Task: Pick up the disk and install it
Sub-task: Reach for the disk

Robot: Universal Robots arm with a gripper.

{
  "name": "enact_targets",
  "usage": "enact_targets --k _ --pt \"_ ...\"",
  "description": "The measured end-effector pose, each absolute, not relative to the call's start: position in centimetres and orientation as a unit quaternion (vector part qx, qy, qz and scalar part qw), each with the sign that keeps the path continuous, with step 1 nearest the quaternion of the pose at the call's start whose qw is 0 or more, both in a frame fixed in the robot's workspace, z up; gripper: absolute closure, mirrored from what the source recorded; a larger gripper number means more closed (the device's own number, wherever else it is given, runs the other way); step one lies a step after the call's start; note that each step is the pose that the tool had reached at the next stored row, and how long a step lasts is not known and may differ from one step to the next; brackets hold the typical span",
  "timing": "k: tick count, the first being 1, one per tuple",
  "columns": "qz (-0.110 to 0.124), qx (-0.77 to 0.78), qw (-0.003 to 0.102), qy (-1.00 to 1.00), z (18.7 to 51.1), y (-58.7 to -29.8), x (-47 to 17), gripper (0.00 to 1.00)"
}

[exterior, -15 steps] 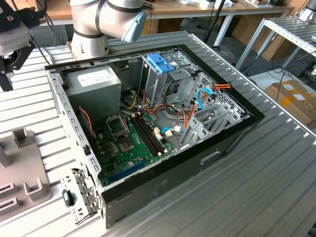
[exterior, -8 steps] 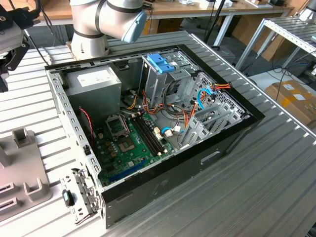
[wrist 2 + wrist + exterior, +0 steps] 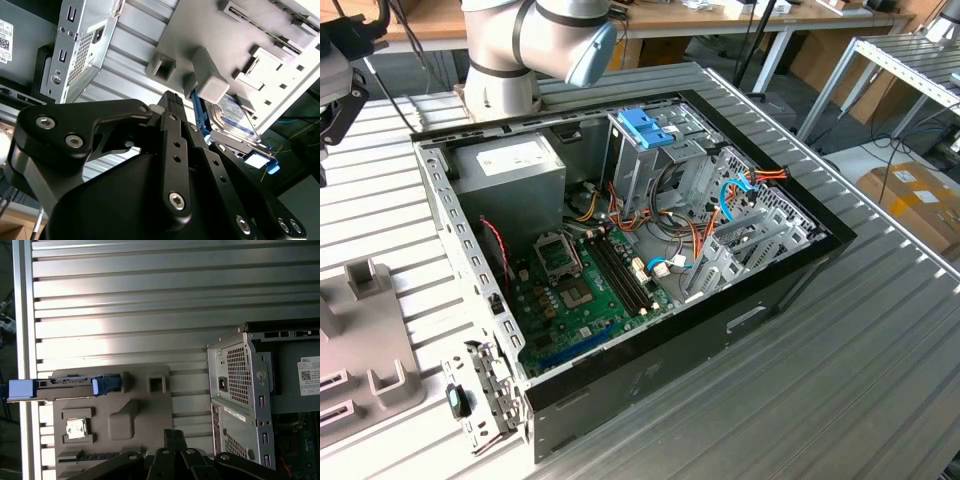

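We are at the first step, the pick: nothing is grasped yet. In both wrist views the gripper (image 3: 174,439) hangs above the grey fixture (image 3: 145,410) that lies on the ribbed metal table (image 3: 150,290). Its fingers are pressed together with nothing between them.

The disk (image 3: 65,385) stands on edge in a slot along the fixture's outer side, at the table's border. The light-blue carrier frame (image 3: 106,384) sticks out past both ends of the slot. In the second wrist view the disk's labelled face (image 3: 234,114) shows behind a grey block of the fixture, and the gripper (image 3: 172,100) sits near it but clear of it.

In the exterior view the open computer case (image 3: 720,330) lies on its side on the same table. The tall metal cage (image 3: 635,175) inside it carries its blue bracket (image 3: 645,128), and we see no drive seated there, so we judge the install untouched.

As we read it, the pick calls for the fingers to spread first, then line up along the disk's thin upper edge and drop over both flat faces. They need to stay off the grey block beside the disk. The grip should be on the metal body and not the springy plastic frame, so the disk lifts straight out of its slot without tilting
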State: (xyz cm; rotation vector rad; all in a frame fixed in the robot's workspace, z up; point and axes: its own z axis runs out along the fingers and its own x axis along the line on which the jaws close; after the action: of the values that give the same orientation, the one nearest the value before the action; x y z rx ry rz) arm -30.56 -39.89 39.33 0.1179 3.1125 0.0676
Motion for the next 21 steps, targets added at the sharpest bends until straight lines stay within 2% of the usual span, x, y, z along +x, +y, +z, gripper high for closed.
enact_targets --k 21 --pt "0.022 0.038 0.013 0.999 39.3 -39.9 -31.6 0.89"
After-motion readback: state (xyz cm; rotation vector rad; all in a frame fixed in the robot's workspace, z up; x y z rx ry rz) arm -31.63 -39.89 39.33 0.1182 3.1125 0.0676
